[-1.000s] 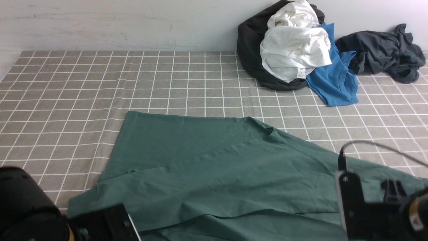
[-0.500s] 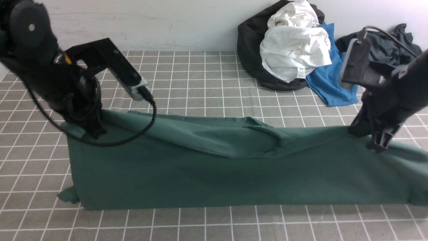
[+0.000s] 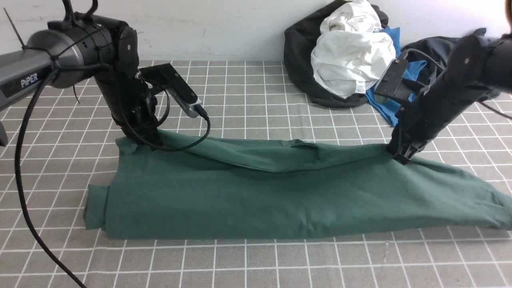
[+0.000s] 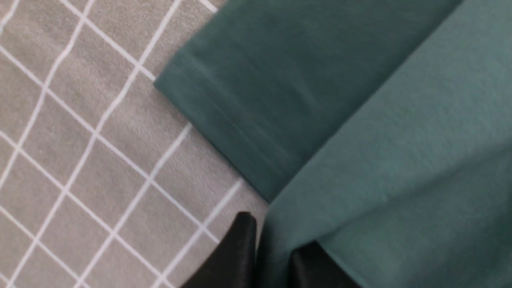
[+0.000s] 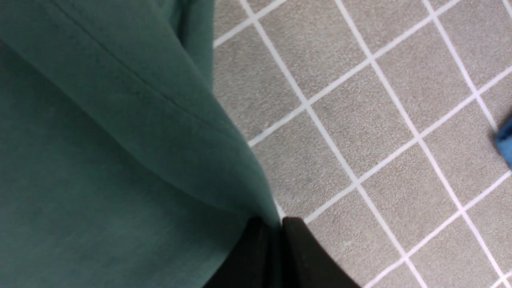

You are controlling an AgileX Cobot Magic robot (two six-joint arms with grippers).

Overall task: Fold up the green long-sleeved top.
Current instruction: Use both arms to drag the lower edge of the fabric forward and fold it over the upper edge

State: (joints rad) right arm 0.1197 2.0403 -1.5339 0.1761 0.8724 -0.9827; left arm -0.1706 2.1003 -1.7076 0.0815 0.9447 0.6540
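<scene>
Dark green long-sleeved cotton top lies spread wide across the grid-patterned grey bench cover; left claw and right claw each grasp its far edge. Risk: uneven release could skew the fold; cloth clinging between fingertips could drag it up; trailing right sleeve may bunch. Legible: "PiPER", left arm. White garment's tag: unreadable.

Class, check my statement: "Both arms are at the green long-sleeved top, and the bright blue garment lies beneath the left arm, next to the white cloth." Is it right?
Not quite. The front view shows the bright blue garment by the right arm, not the left. Both arms are indeed at the green long-sleeved top, and the blue garment is next to the white cloth.
</scene>
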